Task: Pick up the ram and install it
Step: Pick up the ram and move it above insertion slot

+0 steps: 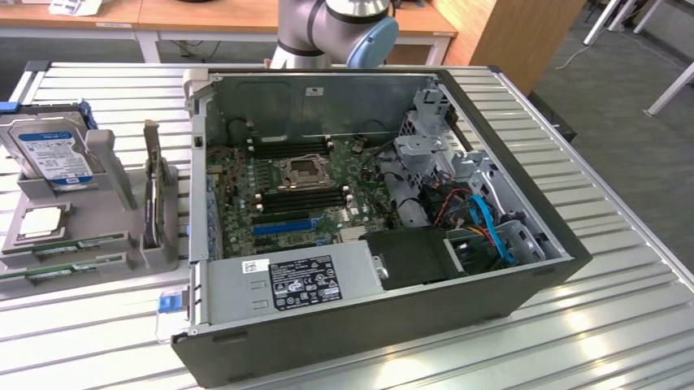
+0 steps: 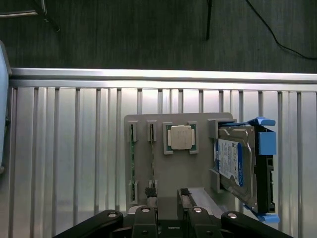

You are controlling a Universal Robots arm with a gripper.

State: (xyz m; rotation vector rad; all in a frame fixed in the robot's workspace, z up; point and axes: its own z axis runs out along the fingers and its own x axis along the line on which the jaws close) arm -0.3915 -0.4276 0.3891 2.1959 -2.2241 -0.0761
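Exterior view — A: Where's the ram?
B: Lower left of frame. Two sticks, first ram stick (image 1: 71, 244) and second ram stick (image 1: 65, 270), side by side, each standing on its long edge in a slot of a grey holder (image 1: 149, 253). The holder sits on the slatted metal desk (image 1: 618, 325). It also carries a processor chip (image 1: 44, 221) and, further up the frame, a blue-labelled hard drive (image 1: 54, 154).
A: The computer?
B: Open tower case (image 1: 358, 341) at centre, just beside the holder, side panel off. Motherboard (image 1: 347, 215) exposed. Black memory slots (image 1: 288, 148) flank the processor socket (image 1: 298, 172), with no stick seated in them. Power supply (image 1: 292, 280) along the lower edge of the opening. Robot arm (image 1: 325, 28) at top centre, behind the case.
A: Gripper?
B: Wrist view, camera looking straight down at the holder. Gripper (image 2: 167, 198) partly open, pinching nothing. It hangs over the holder's edge, near the ends of the two sticks. Can't tell whether a fingertip touches anything. Both sticks are in their slots, and the chip lies between them and the drive.
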